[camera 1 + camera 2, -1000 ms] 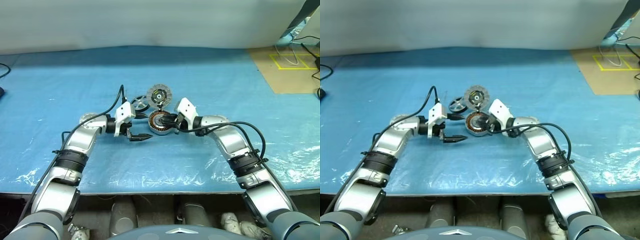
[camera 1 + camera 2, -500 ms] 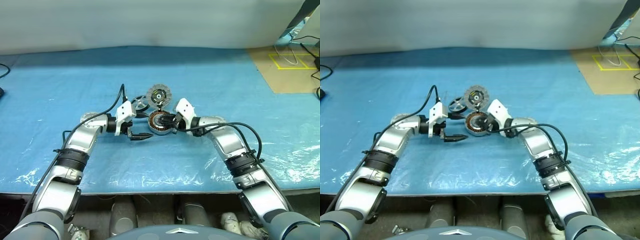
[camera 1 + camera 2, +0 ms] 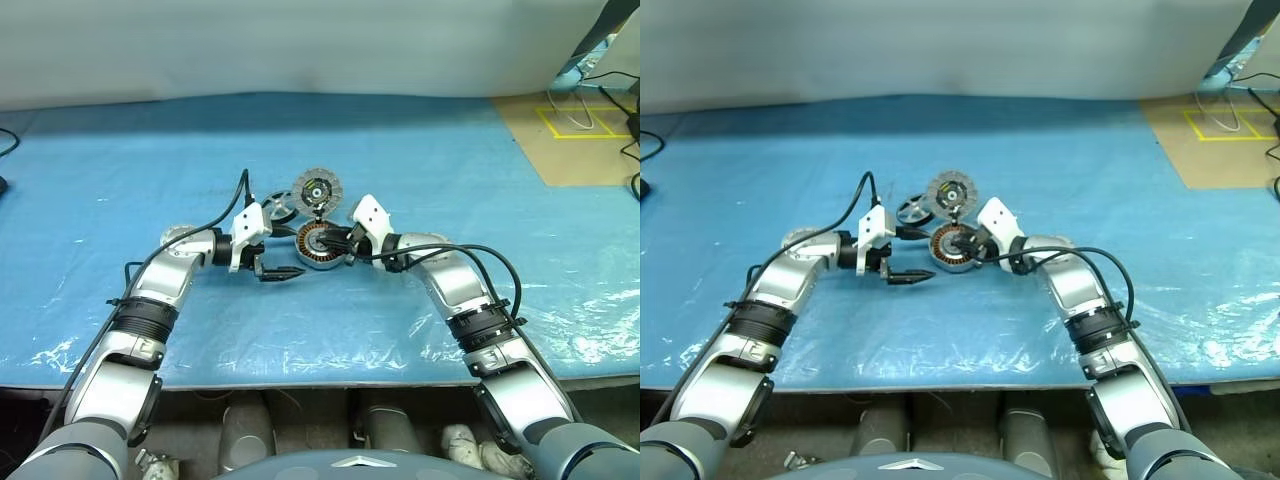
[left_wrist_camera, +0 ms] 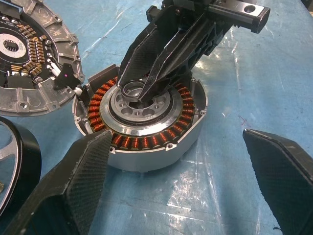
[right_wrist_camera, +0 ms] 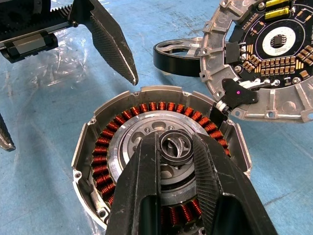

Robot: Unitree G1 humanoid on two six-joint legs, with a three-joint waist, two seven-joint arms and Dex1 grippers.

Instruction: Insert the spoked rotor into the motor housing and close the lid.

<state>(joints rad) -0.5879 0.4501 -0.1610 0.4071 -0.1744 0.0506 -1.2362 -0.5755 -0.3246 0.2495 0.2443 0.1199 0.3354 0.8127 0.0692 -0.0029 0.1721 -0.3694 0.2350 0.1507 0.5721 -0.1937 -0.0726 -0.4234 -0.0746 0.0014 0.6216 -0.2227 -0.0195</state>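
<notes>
- right gripper (image 5: pixel 174 161): fingers pinched on the small ring at the silver centre of the motor housing (image 4: pixel 142 122), same as a second ago
- left gripper (image 4: pixel 176 171): jaws wide apart, holding nothing, just beside housing, unmoved
- housing on blue sheet (image 3: pixel 420 150)
- lid (image 3: pixel 318 189) propped tilted at housing's far edge
- spoked rotor (image 3: pixel 279 208) tilted beside lid, left of housing

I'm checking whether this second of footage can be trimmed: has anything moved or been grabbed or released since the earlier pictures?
Only the right arm has shifted slightly; nothing was grabbed or released. The right gripper stays closed on the small ring at the centre of the motor housing, the left gripper stays open beside it, and the spoked rotor and the lid lie where they were on the blue table cover.
</notes>
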